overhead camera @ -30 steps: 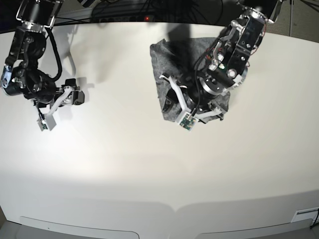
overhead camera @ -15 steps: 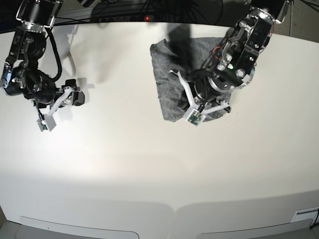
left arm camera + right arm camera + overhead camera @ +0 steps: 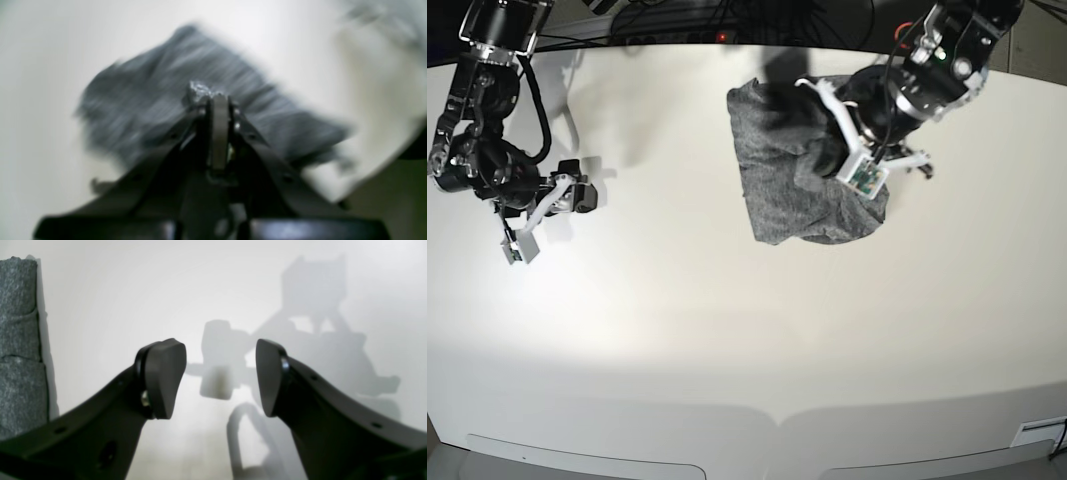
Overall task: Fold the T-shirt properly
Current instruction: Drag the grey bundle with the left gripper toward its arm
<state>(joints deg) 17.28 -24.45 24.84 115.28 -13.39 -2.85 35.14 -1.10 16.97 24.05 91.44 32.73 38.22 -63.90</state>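
Lifted back toward the upper right of the frame, the left fingers [image 3: 218,100] are pinching a tuft of the T-shirt [image 3: 792,175] lying bunched on the tabletop [image 3: 727,330]. Far left, the right fingers [image 3: 220,376] are hanging wide, holding nothing.

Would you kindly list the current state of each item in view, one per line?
T-shirt: bunched into a rumpled grey heap on the table, fold unfinished, a tuft pinched by the left tool.
Left tool: shut on the T-shirt fabric.
Right tool: open, empty, over bare table, apart from the T-shirt.
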